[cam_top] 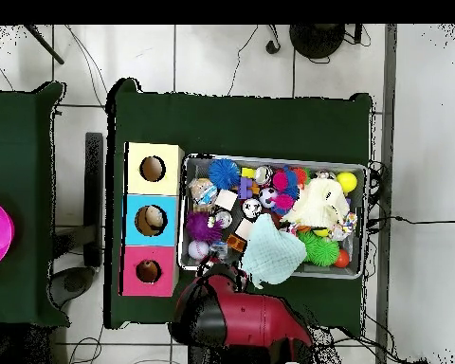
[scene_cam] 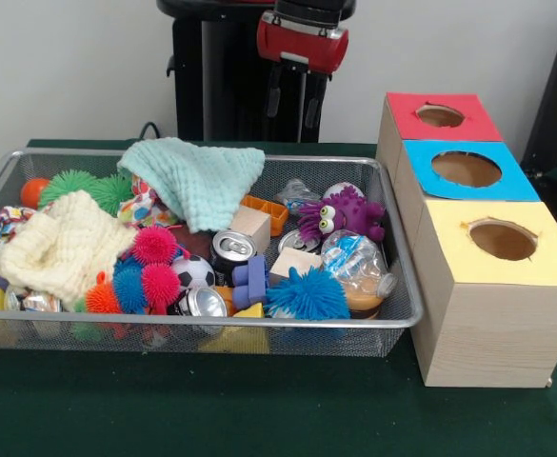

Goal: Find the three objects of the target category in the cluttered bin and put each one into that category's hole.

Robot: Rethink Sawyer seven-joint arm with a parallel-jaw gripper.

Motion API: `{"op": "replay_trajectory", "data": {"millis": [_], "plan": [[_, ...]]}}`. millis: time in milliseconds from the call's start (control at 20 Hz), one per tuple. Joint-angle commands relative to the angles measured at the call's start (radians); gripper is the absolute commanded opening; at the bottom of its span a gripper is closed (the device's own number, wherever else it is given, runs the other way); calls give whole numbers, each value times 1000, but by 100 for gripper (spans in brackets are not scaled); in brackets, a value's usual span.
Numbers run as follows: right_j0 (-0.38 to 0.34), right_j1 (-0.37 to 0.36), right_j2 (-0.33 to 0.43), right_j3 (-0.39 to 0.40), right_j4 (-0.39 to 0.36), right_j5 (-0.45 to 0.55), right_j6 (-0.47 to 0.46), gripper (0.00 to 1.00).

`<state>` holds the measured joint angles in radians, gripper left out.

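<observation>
- The gripper (scene_cam: pixel 302 38) is up high behind the bin, at the back edge. Its black fingers show below the red body, so one can tell it is apart. It holds nothing that can be seen.
- The bin (scene_cam: pixel 397 286) is a wire basket full of toys, cans and cloths. The box (scene_cam: pixel 492 314) with three holes sits just beside it.
- The holes are red (scene_cam: pixel 440 116), blue (scene_cam: pixel 466 168) and yellow (scene_cam: pixel 503 240). From above, something pale seems to sit in the blue one.
- The pictures do not say which kind of thing is wanted.
- The cans (scene_cam: pixel 230 249) are light, hard and slippery. A squeeze across the round side, near the middle, looks best.
- The spiky balls (scene_cam: pixel 307 293) are soft and squishy. They would likely squash in a grab, so the middle is the place to pinch.
- The wood blocks (scene_cam: pixel 292 262) are stiff with flat sides, which looks easy to hold.
- The green cloth (scene_cam: pixel 202 176) and the cream cloth (scene_cam: pixel 64 243) are floppy and may hide things underneath.
- The clear bottle (scene_cam: pixel 354 267) looks thin and may crumple.
</observation>
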<state>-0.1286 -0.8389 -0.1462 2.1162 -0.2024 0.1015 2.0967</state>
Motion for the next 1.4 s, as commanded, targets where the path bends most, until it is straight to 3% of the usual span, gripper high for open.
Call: {"op": "replay_trajectory", "data": {"millis": [50,800,1100,1400], "plan": [[-7,36,45,-80,-43,-28,52,100],[-17,53,44,-106,-50,-17,36,100],[-100,66,96,-131,-83,-2,-19,100],[-267,59,228,-163,-140,77,-120,100]]}}
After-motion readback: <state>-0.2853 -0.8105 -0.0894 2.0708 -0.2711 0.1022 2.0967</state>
